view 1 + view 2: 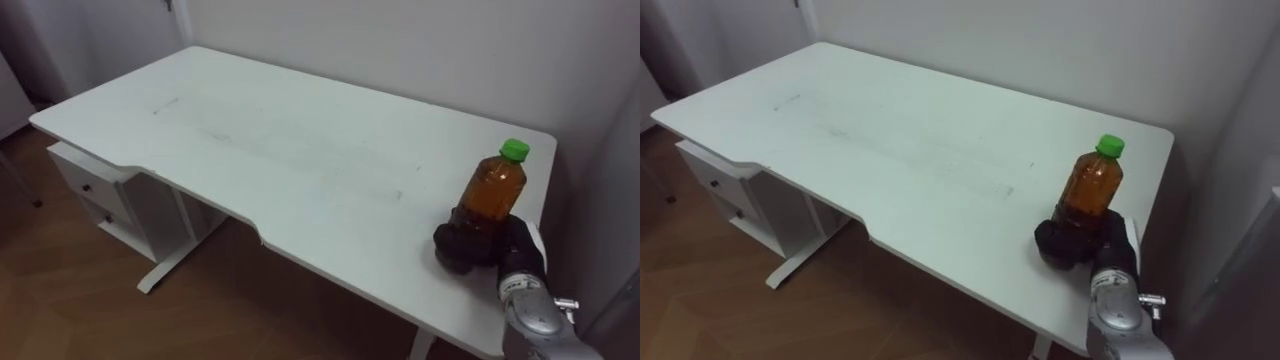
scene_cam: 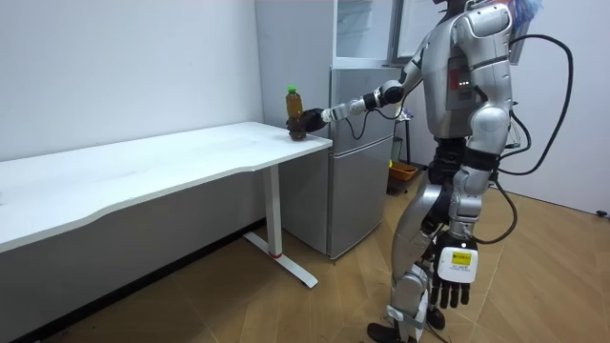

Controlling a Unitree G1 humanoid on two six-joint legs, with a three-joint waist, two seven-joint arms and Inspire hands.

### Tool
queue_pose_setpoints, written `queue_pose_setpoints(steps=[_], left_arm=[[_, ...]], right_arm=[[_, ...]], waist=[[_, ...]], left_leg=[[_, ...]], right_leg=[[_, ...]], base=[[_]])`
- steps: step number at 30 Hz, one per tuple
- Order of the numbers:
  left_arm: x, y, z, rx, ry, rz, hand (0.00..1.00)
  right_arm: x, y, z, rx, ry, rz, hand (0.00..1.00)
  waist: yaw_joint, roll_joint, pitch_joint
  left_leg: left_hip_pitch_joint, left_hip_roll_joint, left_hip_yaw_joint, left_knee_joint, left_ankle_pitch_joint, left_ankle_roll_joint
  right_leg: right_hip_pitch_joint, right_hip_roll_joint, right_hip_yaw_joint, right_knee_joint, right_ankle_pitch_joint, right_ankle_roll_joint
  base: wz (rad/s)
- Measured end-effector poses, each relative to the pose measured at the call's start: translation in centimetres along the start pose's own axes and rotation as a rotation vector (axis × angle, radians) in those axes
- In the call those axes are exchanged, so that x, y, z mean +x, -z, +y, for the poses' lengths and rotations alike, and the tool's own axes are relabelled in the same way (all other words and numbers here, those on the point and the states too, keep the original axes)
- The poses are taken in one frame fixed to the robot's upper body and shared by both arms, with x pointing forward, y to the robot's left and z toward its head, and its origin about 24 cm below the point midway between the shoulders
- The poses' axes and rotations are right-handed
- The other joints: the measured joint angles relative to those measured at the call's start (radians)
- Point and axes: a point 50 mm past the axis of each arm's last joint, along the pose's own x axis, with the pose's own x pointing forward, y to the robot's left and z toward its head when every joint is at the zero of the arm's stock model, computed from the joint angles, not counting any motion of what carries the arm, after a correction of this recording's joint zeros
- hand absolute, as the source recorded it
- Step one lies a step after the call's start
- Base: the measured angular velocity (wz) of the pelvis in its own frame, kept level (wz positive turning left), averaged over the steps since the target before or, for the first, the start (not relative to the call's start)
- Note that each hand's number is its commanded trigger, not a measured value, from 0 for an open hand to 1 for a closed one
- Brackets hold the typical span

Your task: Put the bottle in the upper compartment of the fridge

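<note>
Bottle [image 1: 492, 190]: amber contents, green cap, held upright at the right end of the white table [image 1: 280, 140], close to its near corner.
Right hand [image 1: 470, 243]: dark fingers are curled round the bottle's lower part, with the arm stretched out over the table edge.
Left hand [image 2: 454, 272]: seen hanging at the robot's side in the room view, fingers relaxed and holding nothing.
Fridge [image 2: 357, 143]: grey, placed just beside the table's end; the robot is stood in front of it.
Drawer unit [image 1: 95, 190]: white, placed under the table's left end.
</note>
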Motion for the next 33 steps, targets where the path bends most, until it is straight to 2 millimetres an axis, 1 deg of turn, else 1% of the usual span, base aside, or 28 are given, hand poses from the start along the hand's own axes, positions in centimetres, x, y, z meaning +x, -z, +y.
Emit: queue_pose_setpoints(steps=[7, 10, 13, 15, 16, 17, 18, 20, 21, 22, 25, 27, 28, 30, 33], left_arm=[[0.0, -0.1, -0.1, 0.001, 0.030, -0.003, 0.00], [0.0, 0.1, -0.1, 0.010, 0.032, -0.002, 0.00], [0.0, 0.1, 0.0, 0.008, 0.028, -0.005, 0.00], [0.0, 0.2, 0.5, -0.006, 0.016, -0.006, 0.00], [0.0, 0.3, 0.6, -0.006, 0.011, -0.005, 0.00], [0.0, 0.3, 1.0, -0.017, -0.002, -0.006, 0.00], [-0.1, 0.3, 1.3, -0.034, -0.013, -0.008, 0.00], [-0.1, 0.6, 1.6, -0.058, -0.027, -0.007, 0.00], [-0.1, 0.9, 1.8, -0.072, -0.035, -0.001, 0.00], [-0.2, 1.1, 1.9, -0.073, -0.037, 0.002, 0.00], [-0.3, 2.1, 2.0, -0.073, -0.044, 0.024, 0.00], [-0.5, 3.2, 2.1, -0.072, -0.048, 0.051, 0.00], [-0.5, 3.4, 2.1, -0.068, -0.050, 0.055, 0.00], [-0.6, 3.8, 2.2, -0.081, -0.053, 0.060, 0.00], [-0.7, 4.5, 2.8, -0.067, -0.073, 0.084, 0.00]], right_arm=[[0.0, 0.1, 0.3, 0.064, -0.045, 0.023, 1.00], [-0.1, -0.1, 0.7, 0.079, -0.082, 0.033, 1.00], [-0.3, -0.5, 1.7, 0.118, -0.149, 0.048, 1.00], [-0.6, -1.6, 2.8, 0.132, -0.222, 0.022, 1.00], [-0.7, -1.9, 3.1, 0.131, -0.238, 0.008, 1.00], [-1.0, -2.7, 3.6, 0.126, -0.267, -0.027, 1.00], [-1.4, -3.7, 4.3, 0.124, -0.305, -0.072, 1.00], [-2.2, -4.9, 5.2, 0.121, -0.369, -0.138, 1.00], [-2.7, -5.5, 5.7, 0.109, -0.406, -0.178, 1.00], [-2.9, -5.8, 5.8, 0.104, -0.420, -0.194, 1.00], [-4.0, -6.6, 6.2, 0.092, -0.470, -0.261, 1.00], [-4.7, -6.6, 6.3, 0.100, -0.508, -0.278, 1.00], [-4.9, -6.6, 6.3, 0.103, -0.515, -0.283, 1.00], [-6.0, -7.5, 6.4, 0.111, -0.553, -0.329, 1.00], [-7.0, -8.8, 6.8, 0.094, -0.599, -0.389, 1.00]], waist=[[-0.001, 0.000, -0.0004], [-0.001, 0.000, -0.0005], [-0.002, -0.002, -0.0015], [-0.006, -0.004, -0.0034], [-0.007, -0.005, -0.0054], [-0.007, -0.009, -0.0088], [-0.013, -0.011, -0.0102], [-0.024, -0.011, -0.0106], [-0.030, -0.012, -0.0119], [-0.033, -0.012, -0.0119], [-0.036, -0.014, -0.0218], [-0.047, -0.015, -0.0378], [-0.051, -0.016, -0.0406], [-0.057, -0.017, -0.0427], [-0.076, -0.017, -0.0426]], left_leg=[[0.004, 0.002, 0.006, 0.000, -0.001, 0.000], [0.004, 0.003, 0.009, 0.000, 0.000, 0.000], [0.003, 0.004, 0.009, 0.000, 0.000, 0.000], [0.005, 0.003, 0.010, 0.000, 0.000, 0.000], [0.006, 0.003, 0.010, -0.001, 0.000, 0.000], [0.008, 0.003, 0.010, -0.001, 0.000, 0.000], [0.012, 0.003, 0.014, -0.001, 0.000, 0.000], [0.035, 0.002, 0.016, -0.005, 0.000, 0.000], [0.055, 0.002, 0.016, -0.010, -0.003, 0.000], [0.066, 0.002, 0.016, -0.013, -0.003, 0.000], [0.109, 0.003, 0.012, -0.016, -0.013, -0.002], [0.135, 0.004, 0.013, -0.014, -0.019, -0.002], [0.140, 0.004, 0.015, -0.015, -0.019, -0.002], [0.149, 0.011, 0.030, -0.015, -0.024, -0.003], [0.170, 0.019, 0.053, -0.017, -0.026, -0.004]], right_leg=[[0.002, 0.000, 0.000, 0.001, 0.000, 0.000], [0.002, 0.000, -0.002, 0.001, 0.001, -0.002], [-0.001, 0.002, 0.012, -0.001, 0.001, -0.002], [-0.002, 0.004, 0.024, -0.003, 0.000, -0.001], [-0.001, 0.005, 0.025, -0.004, 0.000, -0.001], [0.002, 0.005, 0.025, -0.006, 0.000, -0.001], [0.008, 0.006, 0.025, -0.008, 0.001, -0.001], [0.032, 0.007, 0.029, -0.015, 0.002, 0.002], [0.056, 0.013, 0.032, -0.031, 0.004, 0.005], [0.069, 0.015, 0.033, -0.039, 0.006, 0.006], [0.113, 0.022, 0.039, -0.057, 0.009, 0.008], [0.142, 0.024, 0.042, -0.061, 0.009, 0.010], [0.145, 0.025, 0.045, -0.062, 0.009, 0.010], [0.148, 0.029, 0.069, -0.065, 0.009, 0.009], [0.157, 0.036, 0.087, -0.076, 0.010, 0.007]], base=[[0.00], [-0.02], [0.00], [0.00], [0.00], [0.00], [0.00], [0.00], [0.00], [0.00], [-0.04], [0.00], [-0.08], [-0.20], [-0.20]])
